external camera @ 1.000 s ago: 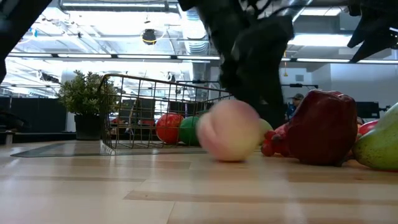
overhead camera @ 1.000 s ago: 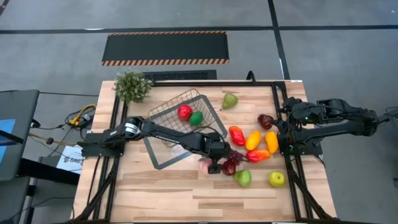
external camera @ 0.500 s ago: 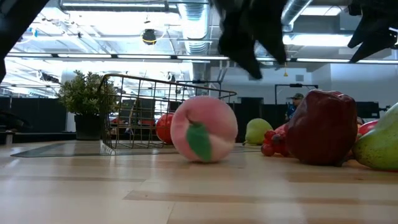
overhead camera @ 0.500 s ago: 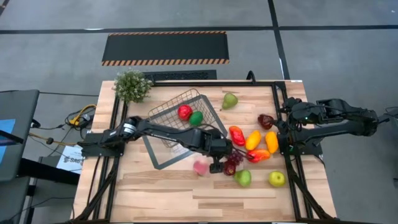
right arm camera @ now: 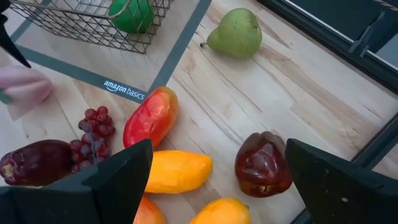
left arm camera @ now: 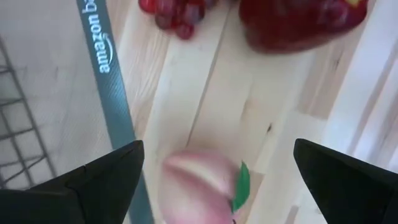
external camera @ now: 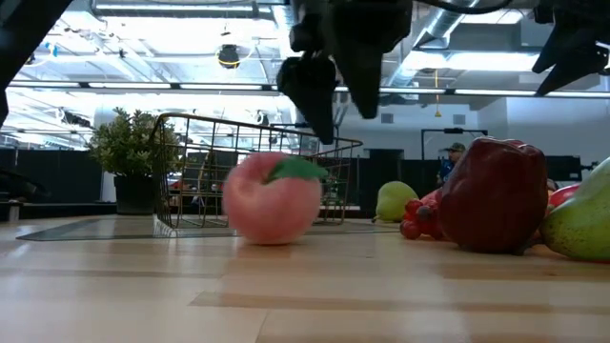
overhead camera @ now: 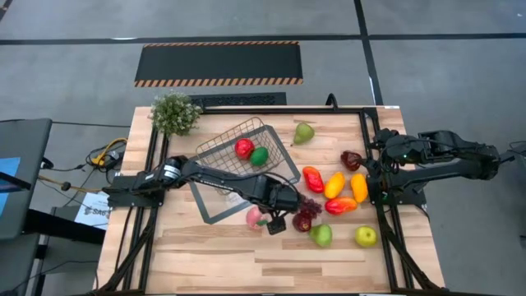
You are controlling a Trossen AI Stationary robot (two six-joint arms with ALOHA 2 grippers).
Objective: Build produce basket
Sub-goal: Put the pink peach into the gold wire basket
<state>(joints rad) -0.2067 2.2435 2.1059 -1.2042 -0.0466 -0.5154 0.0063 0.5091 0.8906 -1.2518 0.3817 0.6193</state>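
Note:
My left gripper (overhead camera: 275,222) hangs open just above a pink peach (overhead camera: 255,216) with a green leaf. The peach lies on the wood beside the grey tray's near edge (left arm camera: 115,118), and in the left wrist view it (left arm camera: 199,186) shows between my fingers, untouched. The wire basket (overhead camera: 246,152) stands on the tray and holds a red piece (overhead camera: 244,148) and a green piece (overhead camera: 260,156). Dark grapes (overhead camera: 311,205) and a dark red piece (overhead camera: 302,222) lie right of the gripper. My right gripper (overhead camera: 385,156) waits open at the table's right edge.
More produce lies right of centre: a green pear (overhead camera: 304,132), a dark red pepper (overhead camera: 352,160), red, orange and yellow pieces (overhead camera: 334,185), a second green pear (overhead camera: 321,235) and a yellow-green apple (overhead camera: 366,237). A potted plant (overhead camera: 174,113) stands at the far left corner. Bare wood runs along the near edge.
The peach has rolled along the wood toward the table's left, ending beside the tray, and has turned over so its leaf now sits on top. My left gripper has risen from beside the peach, then moved left after it, and stays above it.

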